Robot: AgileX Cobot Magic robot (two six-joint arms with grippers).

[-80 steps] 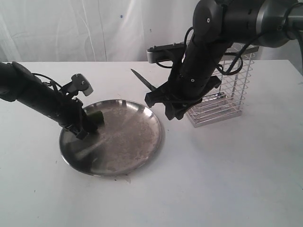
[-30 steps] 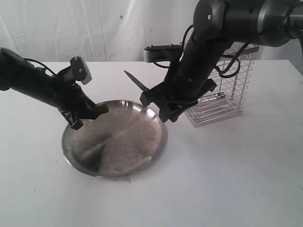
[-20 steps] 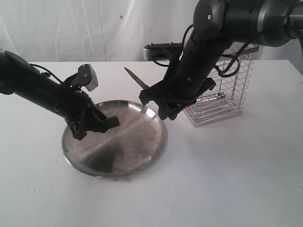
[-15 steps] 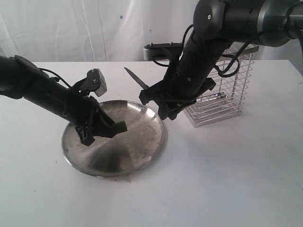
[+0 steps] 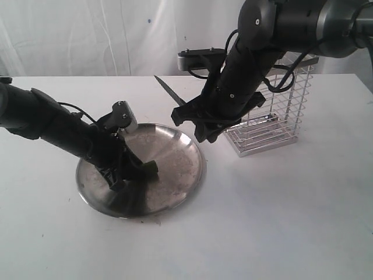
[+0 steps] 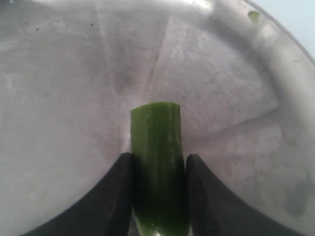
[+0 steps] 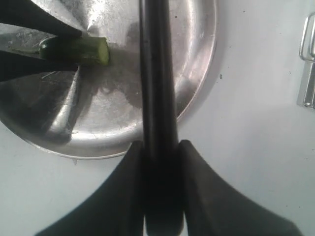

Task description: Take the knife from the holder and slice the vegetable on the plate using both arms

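Note:
The dark green vegetable (image 6: 157, 142) is pinched between the black fingers of my left gripper (image 6: 157, 164), its cut end sticking out over the steel plate (image 6: 221, 88). In the exterior view the left gripper (image 5: 139, 172) holds the vegetable (image 5: 151, 170) low over the middle of the plate (image 5: 178, 154). My right gripper (image 7: 160, 147) is shut on the handle of the black knife (image 7: 157, 73). It hovers above the plate's far right rim, and the blade (image 5: 170, 91) points up and to the left. The wire holder (image 5: 285, 111) stands behind the right arm.
The plate lies on a white table (image 5: 280, 221) with a white backdrop behind. The right arm's elbow and cables hang close to the holder's front. A small green scrap (image 6: 254, 15) lies on the plate's rim.
My left gripper has carried the vegetable from the plate's far left rim down toward the plate's middle. The right arm with the knife has barely shifted.

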